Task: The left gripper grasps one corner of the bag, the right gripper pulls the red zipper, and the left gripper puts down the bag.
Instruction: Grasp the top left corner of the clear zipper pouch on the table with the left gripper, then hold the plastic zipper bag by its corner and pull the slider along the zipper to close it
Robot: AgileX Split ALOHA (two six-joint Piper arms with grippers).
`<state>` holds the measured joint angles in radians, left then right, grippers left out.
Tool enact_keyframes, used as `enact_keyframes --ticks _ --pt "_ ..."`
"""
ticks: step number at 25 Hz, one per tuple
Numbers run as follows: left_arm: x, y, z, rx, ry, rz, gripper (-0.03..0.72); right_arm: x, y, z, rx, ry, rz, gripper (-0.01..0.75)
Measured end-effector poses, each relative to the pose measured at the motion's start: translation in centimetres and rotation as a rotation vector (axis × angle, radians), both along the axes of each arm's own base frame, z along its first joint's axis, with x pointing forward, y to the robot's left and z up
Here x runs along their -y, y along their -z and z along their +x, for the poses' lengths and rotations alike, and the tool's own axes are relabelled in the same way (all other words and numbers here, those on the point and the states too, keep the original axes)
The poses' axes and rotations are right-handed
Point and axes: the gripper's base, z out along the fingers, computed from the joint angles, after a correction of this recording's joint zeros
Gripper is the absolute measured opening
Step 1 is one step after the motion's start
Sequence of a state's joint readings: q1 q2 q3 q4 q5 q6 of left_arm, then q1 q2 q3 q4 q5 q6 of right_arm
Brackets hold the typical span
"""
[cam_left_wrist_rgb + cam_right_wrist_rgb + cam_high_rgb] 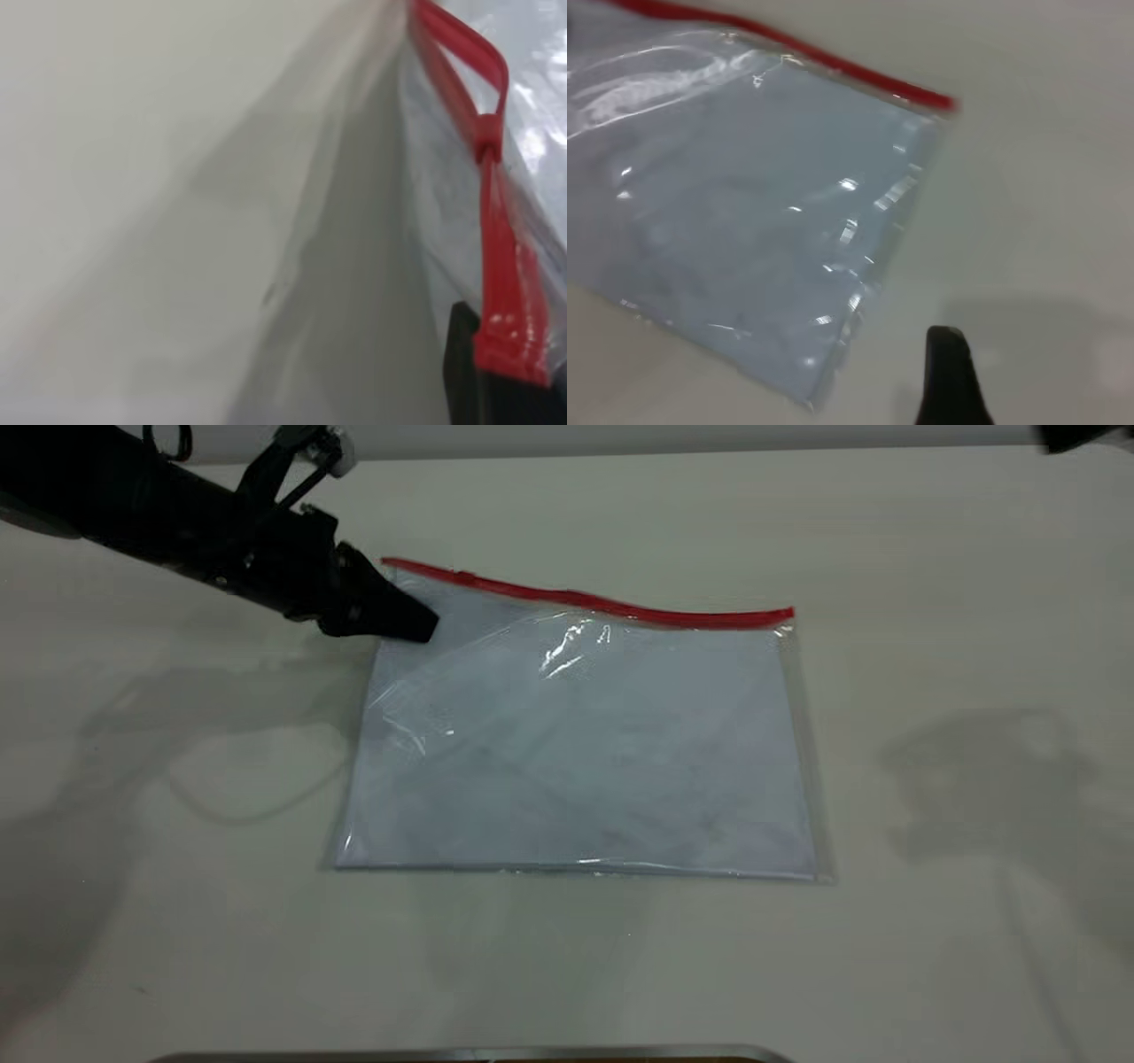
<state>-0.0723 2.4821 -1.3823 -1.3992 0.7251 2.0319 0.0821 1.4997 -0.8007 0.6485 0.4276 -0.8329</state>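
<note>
Here left gripper (423, 627) fingers pinching corner of the bag (400, 577); right gripper (950, 376) fingers open.

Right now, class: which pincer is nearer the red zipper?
Left. The left pincer is on the bag at the corner just below the red zipper. The right pincer hangs off to the bag's side, over the table.

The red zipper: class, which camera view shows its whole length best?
The exterior view. There the red zipper runs unbroken along the bag's far edge, from the left gripper to the opposite corner. The left wrist view shows only a close stretch by that gripper; the right wrist view shows part of it.
</note>
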Motion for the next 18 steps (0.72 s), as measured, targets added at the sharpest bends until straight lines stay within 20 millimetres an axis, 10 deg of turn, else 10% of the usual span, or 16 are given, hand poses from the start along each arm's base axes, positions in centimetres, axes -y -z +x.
enact_keyframes --ticks 18 --pt "3.6 -5.3 2.1 0.266 0.691 0.096 0.053 -11.8 8.9 6.7 -0.015 -0.5 0.025 0.521"
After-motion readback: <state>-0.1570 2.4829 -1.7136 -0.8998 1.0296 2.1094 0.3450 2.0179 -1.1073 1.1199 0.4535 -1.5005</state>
